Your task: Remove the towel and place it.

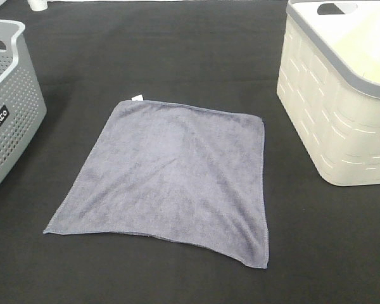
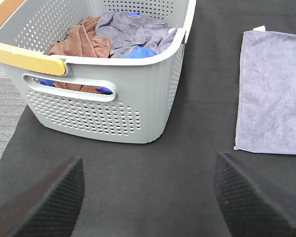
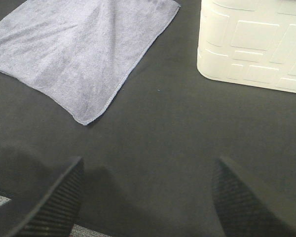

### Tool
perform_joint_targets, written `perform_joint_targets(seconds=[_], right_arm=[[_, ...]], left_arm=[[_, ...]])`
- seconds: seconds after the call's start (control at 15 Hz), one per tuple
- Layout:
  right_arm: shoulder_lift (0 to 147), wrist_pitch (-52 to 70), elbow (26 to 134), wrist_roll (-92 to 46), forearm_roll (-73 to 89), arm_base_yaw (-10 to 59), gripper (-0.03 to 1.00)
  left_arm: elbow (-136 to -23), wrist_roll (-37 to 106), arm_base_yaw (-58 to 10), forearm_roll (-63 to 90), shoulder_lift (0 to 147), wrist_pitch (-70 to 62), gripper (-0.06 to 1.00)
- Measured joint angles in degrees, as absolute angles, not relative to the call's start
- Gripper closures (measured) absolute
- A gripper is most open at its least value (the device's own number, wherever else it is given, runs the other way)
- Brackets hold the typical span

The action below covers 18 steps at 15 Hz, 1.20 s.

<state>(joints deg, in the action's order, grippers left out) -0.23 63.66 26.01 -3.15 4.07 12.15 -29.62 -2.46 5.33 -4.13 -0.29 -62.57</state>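
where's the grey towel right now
In the high view the towel lies spread flat on the black table cover, about mid-table, between the grey basket on the left and the white basket on the right, touching neither.

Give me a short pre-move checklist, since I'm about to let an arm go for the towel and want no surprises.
1. Towel flat on the black covering, nothing on it: ok.
2. Left gripper open and empty: ok.
3. Right gripper open and empty: ok.
4. Towel edges clear of grey basket and white basket: ok.
5. White basket has room: cannot tell, its inside is mostly out of view.
6. Grey basket already holds cloths: ok.
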Motion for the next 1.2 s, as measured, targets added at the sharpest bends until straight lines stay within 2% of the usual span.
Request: perform_joint_targets(seconds=[0.2,0.33,0.47,1.2], right_arm=[[-0.2,63.7,26.0,-3.2,3.2,11.7,0.27],[-0.2,63.6,26.0,-3.2,2.5,6.1,0.27],[-0.2,63.6,26.0,-3.2,2.4,5.0,0.27],[-0.2,63.6,26.0,-3.2,2.5,4.9,0.27]], left_arm=[[-29.6,-2.6,5.3,-3.1,-0.3,-62.1,0.25],[-29.6,-2.8,5.3,-1.8,-0.3,-62.1,0.25],[-29.6,-2.8,5.3,-1.7,-0.3,-62.1,0.25],[-29.6,-2.8,5.3,-1.7,-0.3,-62.1,0.25]])
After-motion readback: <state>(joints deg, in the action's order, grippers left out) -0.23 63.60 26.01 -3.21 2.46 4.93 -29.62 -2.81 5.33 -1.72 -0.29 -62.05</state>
